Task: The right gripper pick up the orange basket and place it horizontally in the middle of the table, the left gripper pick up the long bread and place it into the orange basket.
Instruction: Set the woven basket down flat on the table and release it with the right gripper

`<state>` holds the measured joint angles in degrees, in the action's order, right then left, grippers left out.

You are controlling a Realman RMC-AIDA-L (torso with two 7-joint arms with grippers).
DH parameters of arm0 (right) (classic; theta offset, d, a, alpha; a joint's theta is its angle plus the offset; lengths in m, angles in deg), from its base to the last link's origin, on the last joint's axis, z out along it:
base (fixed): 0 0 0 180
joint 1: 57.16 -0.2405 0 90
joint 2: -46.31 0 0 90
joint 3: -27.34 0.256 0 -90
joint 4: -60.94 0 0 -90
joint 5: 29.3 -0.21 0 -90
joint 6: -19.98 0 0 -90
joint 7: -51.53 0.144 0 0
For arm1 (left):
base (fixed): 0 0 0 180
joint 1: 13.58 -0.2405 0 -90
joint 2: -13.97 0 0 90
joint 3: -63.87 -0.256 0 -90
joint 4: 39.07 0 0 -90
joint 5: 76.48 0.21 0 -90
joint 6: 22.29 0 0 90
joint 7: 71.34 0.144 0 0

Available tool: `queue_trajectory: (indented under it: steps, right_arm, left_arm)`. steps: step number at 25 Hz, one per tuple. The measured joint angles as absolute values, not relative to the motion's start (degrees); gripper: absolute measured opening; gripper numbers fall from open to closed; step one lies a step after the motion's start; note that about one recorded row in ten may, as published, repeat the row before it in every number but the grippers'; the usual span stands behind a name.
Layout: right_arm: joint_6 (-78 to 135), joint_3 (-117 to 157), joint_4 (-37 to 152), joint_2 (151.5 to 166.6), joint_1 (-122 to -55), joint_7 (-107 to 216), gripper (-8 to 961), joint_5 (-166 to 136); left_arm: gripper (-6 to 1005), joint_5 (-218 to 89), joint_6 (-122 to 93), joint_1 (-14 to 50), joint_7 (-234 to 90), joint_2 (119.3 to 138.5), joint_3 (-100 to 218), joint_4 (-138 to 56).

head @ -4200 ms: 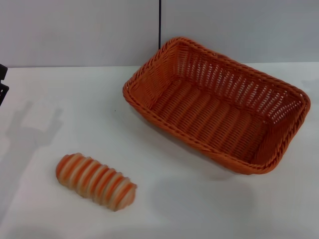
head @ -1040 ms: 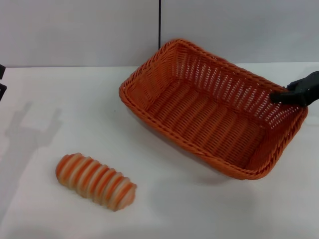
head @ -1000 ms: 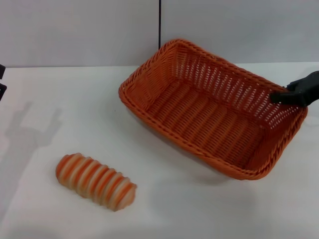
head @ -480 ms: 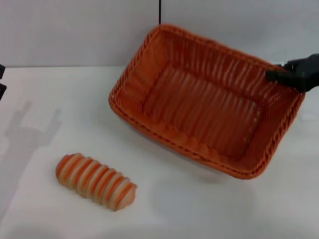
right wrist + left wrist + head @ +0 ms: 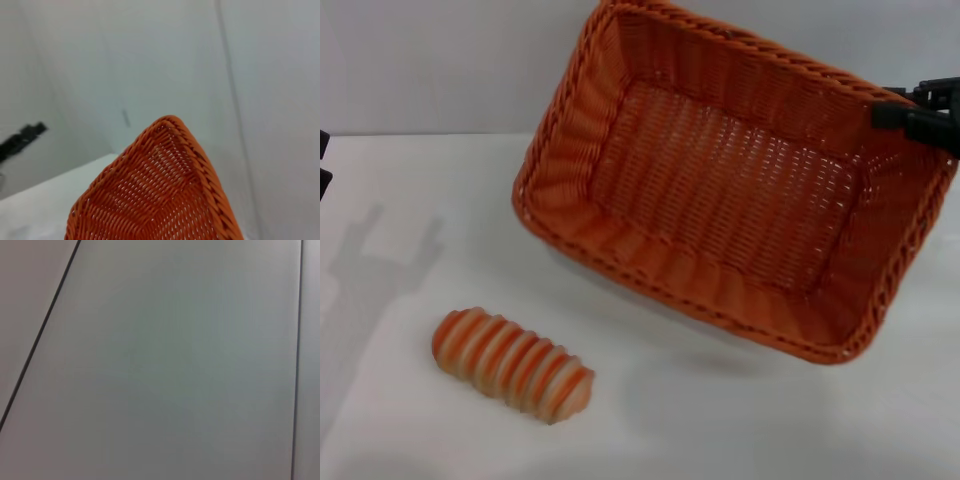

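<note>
The orange basket [image 5: 720,180] hangs above the table [image 5: 750,420], tilted so its open side faces the head camera. My right gripper [image 5: 898,110] is shut on the basket's far right rim corner; only its dark fingers show at the picture's edge. The right wrist view shows the basket's [image 5: 160,200] woven rim and inside against the wall. The long bread [image 5: 512,364], striped orange and cream, lies on the table at the front left, well apart from the basket. A black sliver of my left gripper [image 5: 324,165] shows at the far left edge, parked away from the bread.
A pale grey wall with a dark vertical seam stands behind the table, and it fills the left wrist view. Shadows of the left arm fall on the white tabletop at the left. A black arm part [image 5: 20,140] shows far off in the right wrist view.
The right gripper came in, took the basket's far right rim, and has lifted and tipped it up off the table, shifting it leftward. The bread and the left arm have not moved.
</note>
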<state>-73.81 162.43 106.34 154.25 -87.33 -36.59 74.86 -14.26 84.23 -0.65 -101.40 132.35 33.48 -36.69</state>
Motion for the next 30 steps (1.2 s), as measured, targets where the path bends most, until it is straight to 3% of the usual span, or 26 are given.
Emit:
queue_trajectory:
  steps: [10,16,25,30]
  right_arm:
    - [-86.2,162.03,110.09,150.44,-88.24,-34.93,164,75.44]
    - [-87.15,156.42,109.78,148.91,-88.69,-34.13,164,76.09]
    - [-86.13,155.11,105.38,149.47,-91.01,-34.81,165,81.48]
    - [-84.14,155.13,102.42,151.79,-92.41,-37.05,165,83.56]
  left_arm:
    - [830,-14.26,83.83,-0.35,-101.3,132.44,33.33,-36.69]
    - [830,-14.26,83.78,-0.26,-101.21,132.45,33.3,-36.56]
    - [830,-14.26,83.69,-0.13,-101.12,132.51,33.29,-36.16]
    - [829,-14.26,83.61,-0.13,-101.06,132.53,33.29,-36.11]
